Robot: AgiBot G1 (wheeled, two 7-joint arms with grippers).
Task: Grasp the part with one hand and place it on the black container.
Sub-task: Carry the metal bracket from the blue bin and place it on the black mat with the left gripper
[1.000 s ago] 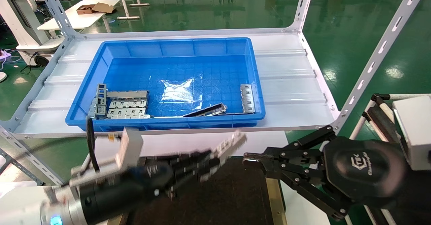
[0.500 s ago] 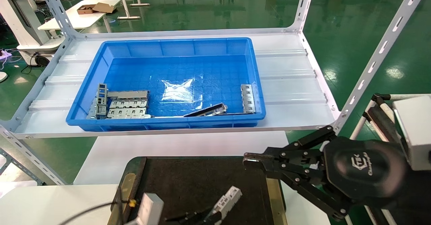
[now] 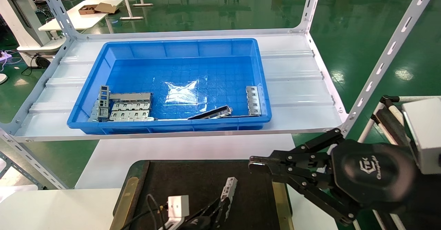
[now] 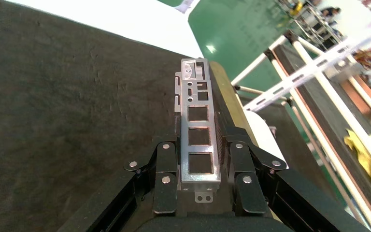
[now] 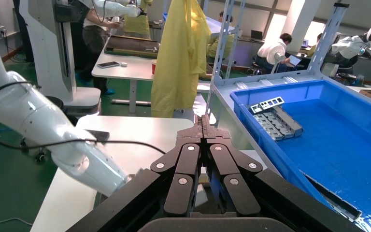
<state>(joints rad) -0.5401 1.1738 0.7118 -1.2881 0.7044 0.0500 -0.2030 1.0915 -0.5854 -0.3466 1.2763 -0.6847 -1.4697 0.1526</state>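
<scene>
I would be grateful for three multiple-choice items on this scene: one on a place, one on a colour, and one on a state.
1. Where is the part?
A. in the blue bin
B. over the black container
C. on the white shelf

2. What colour is the bin holding the spare plates?
A. blue
B. red
C. yellow

3. How are the right gripper fingers?
A. wide apart
B. closed together, empty
C. closed on a plate

Key: 1 B, the left gripper holds the part above the black container. 2 A, the bin walls are blue. 3 B, the fingertips meet with nothing between them.
</scene>
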